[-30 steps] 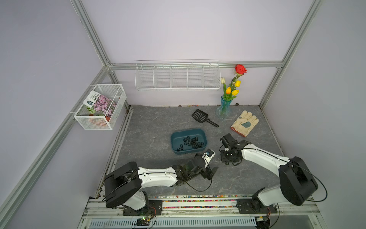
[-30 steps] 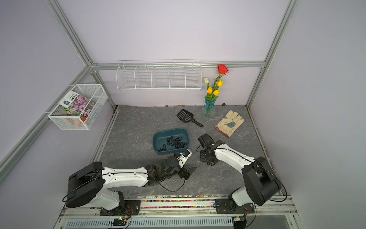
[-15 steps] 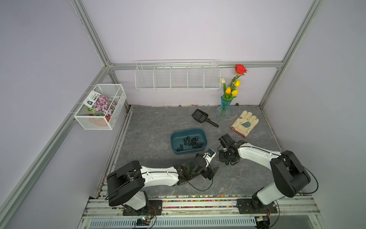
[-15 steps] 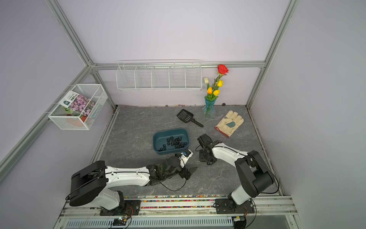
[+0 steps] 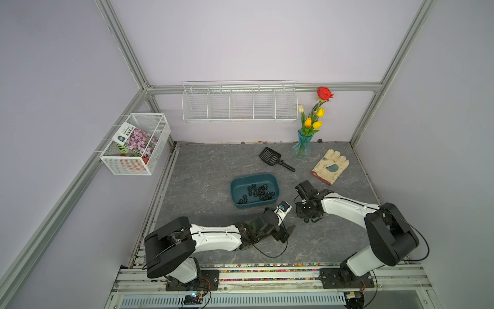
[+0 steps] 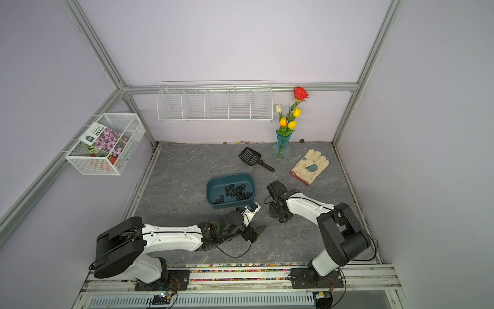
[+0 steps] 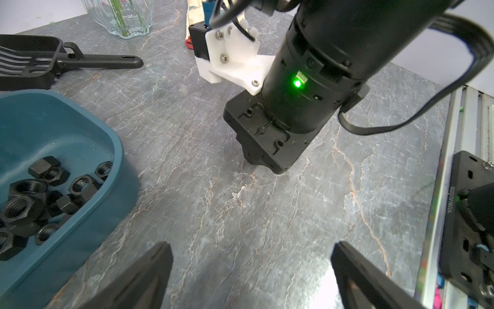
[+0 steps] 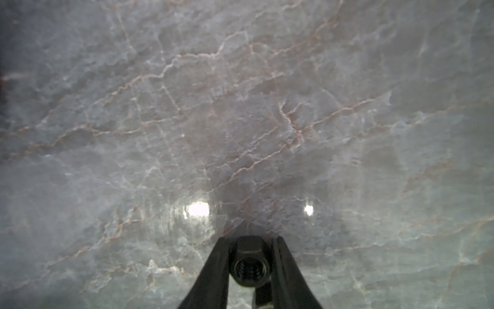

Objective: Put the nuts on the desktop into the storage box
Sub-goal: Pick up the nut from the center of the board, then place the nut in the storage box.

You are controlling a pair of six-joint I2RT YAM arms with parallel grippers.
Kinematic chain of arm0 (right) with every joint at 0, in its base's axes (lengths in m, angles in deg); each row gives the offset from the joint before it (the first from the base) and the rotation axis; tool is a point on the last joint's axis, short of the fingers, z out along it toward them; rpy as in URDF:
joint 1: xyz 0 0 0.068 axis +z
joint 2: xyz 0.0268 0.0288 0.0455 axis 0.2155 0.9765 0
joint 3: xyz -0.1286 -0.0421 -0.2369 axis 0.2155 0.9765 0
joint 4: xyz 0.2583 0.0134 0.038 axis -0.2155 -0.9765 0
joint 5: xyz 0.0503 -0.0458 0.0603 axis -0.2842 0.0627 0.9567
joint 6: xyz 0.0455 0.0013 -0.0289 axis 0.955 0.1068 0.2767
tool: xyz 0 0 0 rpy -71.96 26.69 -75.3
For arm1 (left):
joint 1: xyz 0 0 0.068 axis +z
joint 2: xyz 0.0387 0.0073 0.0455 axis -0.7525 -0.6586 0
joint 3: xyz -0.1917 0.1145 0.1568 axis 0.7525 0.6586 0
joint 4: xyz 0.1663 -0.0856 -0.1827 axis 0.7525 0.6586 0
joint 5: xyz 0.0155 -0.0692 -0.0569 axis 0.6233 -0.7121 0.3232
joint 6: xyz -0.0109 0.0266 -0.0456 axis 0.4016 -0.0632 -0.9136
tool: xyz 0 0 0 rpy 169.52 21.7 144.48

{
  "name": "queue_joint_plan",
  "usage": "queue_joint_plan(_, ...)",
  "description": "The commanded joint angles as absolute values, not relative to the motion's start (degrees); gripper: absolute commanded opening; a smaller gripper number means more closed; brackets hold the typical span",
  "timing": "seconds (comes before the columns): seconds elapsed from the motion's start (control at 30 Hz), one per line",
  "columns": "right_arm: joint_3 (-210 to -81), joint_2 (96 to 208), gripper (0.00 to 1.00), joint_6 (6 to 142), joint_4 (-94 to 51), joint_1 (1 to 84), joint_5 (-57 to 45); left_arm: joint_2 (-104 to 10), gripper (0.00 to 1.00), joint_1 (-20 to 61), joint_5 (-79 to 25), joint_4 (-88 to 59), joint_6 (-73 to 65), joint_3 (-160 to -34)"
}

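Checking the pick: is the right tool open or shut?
Shut on a nut: the right wrist view shows the right tool clamping its sides.

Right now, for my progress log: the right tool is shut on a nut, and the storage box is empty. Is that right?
Not quite. The storage box is not empty: it holds a pile of nuts, as the left wrist view shows. The right tool is indeed shut on a nut, seen in the right wrist view.

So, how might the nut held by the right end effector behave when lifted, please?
The nut looks solid metal: probably stiff and heavy for its size. Its smooth faces, pinched in the right end effector, may slip or twist.
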State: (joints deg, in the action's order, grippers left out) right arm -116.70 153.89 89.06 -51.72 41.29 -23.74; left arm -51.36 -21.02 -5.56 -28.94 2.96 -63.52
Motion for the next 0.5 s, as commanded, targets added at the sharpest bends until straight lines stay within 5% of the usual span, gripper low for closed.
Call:
queue_joint_plan(0.0, -115.49, 155.34, 0.23, 89.44, -52.66, 41.19, -23.21, -51.51, 0.98, -21.28, -5.70, -29.19, 2.49, -64.95)
queue_joint_plan(0.47, -125.79, 154.68, 0.18, 87.03, -57.78, 41.78, -22.95, -49.73, 0.98, -20.94, -1.84, -30.45, 2.11, -63.44)
